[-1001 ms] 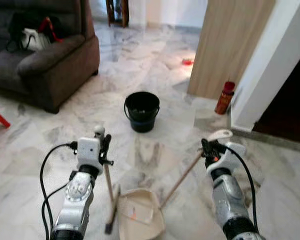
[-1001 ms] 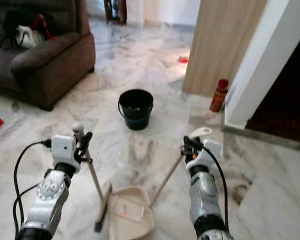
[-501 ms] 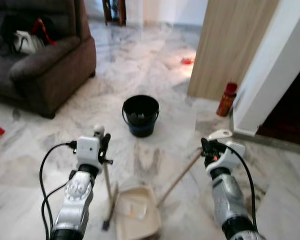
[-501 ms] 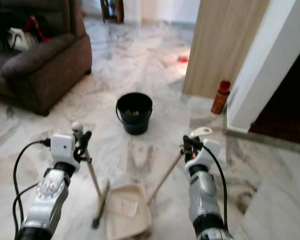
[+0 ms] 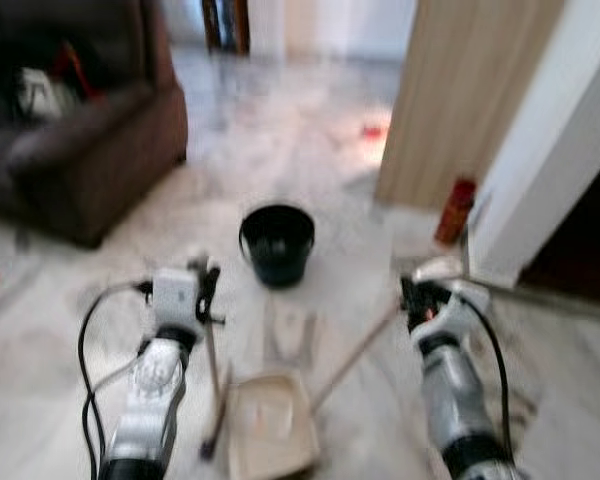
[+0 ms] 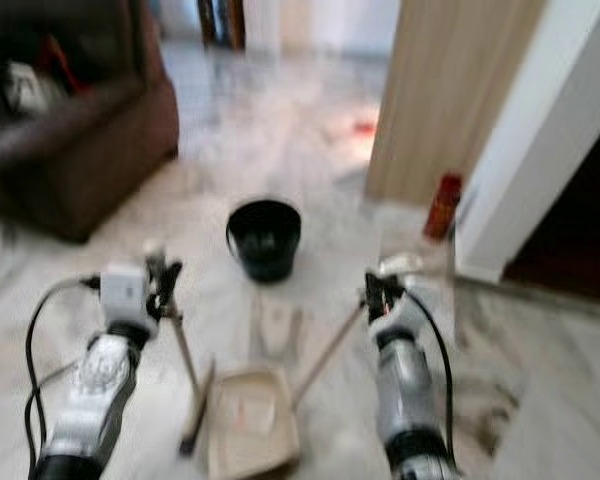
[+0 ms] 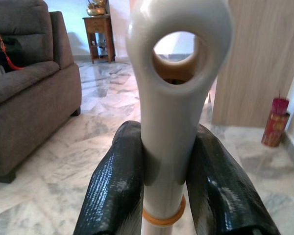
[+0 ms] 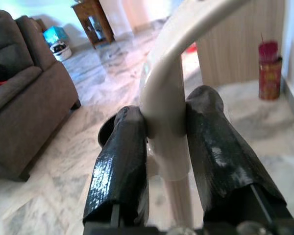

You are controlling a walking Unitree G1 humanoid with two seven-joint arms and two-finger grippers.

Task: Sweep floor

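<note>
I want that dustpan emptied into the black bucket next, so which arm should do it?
Right. The right gripper holds the dustpan by its handle, bucket just ahead; the left gripper holds the broom.

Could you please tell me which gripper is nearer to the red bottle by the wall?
Right. The right gripper is just short of the red bottle; the left gripper is across the floor, short of the black bucket.
</note>
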